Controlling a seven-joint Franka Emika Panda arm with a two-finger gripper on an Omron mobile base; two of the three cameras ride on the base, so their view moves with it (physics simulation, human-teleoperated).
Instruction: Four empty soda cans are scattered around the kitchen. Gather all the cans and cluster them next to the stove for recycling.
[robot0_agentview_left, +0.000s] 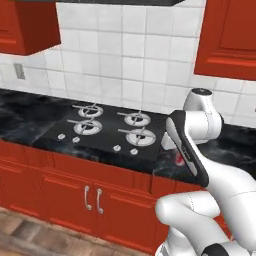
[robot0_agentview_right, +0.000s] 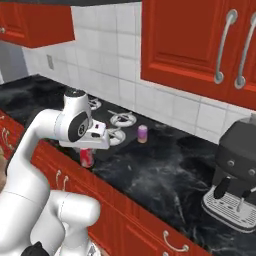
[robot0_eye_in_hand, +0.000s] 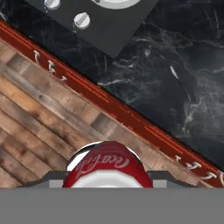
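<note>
My gripper (robot0_eye_in_hand: 107, 176) is shut on a red soda can (robot0_eye_in_hand: 107, 166), whose silver top rim and script lettering sit between the fingers. From the right base camera, this can (robot0_agentview_right: 87, 157) hangs under the hand at the counter's front edge, just right of the stove's (robot0_agentview_right: 117, 125) front corner. A sliver of the can (robot0_agentview_left: 178, 159) peeks from behind my forearm in the left base view, beside the stove (robot0_agentview_left: 107, 132). A pink-purple can (robot0_agentview_right: 143, 133) stands upright on the counter just right of the stove, toward the wall.
A dark coffee machine (robot0_agentview_right: 237, 180) stands at the counter's right end. Red upper cabinets (robot0_agentview_right: 190, 40) hang above the counter. Below the hand run the red cabinet fronts (robot0_eye_in_hand: 131, 118) and the wooden floor (robot0_eye_in_hand: 39, 127). Black marbled countertop (robot0_agentview_right: 165, 170) stretches between stove and machine.
</note>
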